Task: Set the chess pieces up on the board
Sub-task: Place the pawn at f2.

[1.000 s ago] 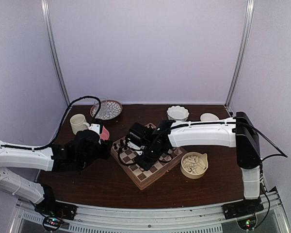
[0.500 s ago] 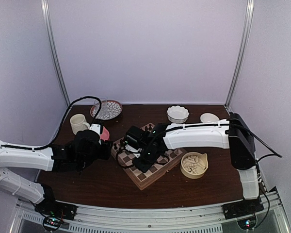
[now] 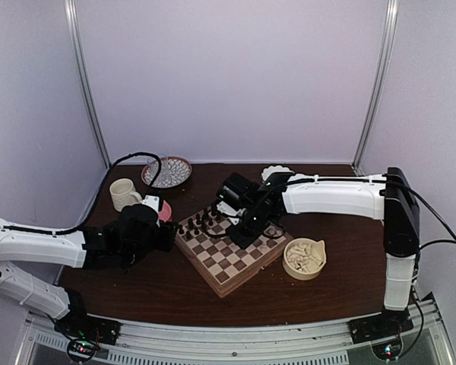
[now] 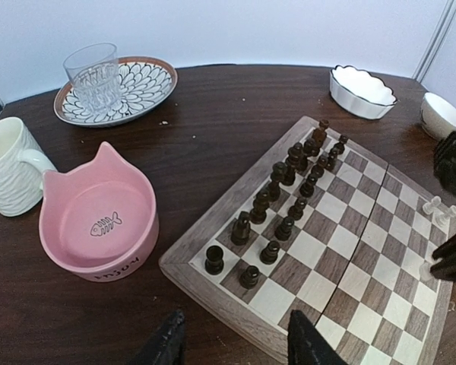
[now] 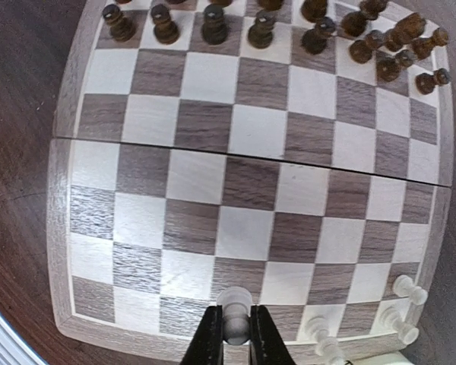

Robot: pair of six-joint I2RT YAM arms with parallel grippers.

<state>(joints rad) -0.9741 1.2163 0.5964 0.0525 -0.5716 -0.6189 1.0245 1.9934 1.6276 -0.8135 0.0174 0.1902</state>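
Note:
The board lies at the table's middle, turned diagonally; it also shows in the left wrist view and the right wrist view. My right gripper is shut on a cream-white chess piece, held upright over a square near the board's right edge. Three more white pieces stand at that edge's corner. Dark brown pieces fill two rows on the board's left side. My left gripper is open and empty, just off the board's near-left corner.
A beige bowl with several white pieces stands right of the board. A pink cat-ear bowl, a white mug, a patterned plate with a glass stand left. Two white bowls stand behind.
My right arm has drawn back from over the board's middle toward its far right side, with the white piece in its fingers. The left arm has not moved.

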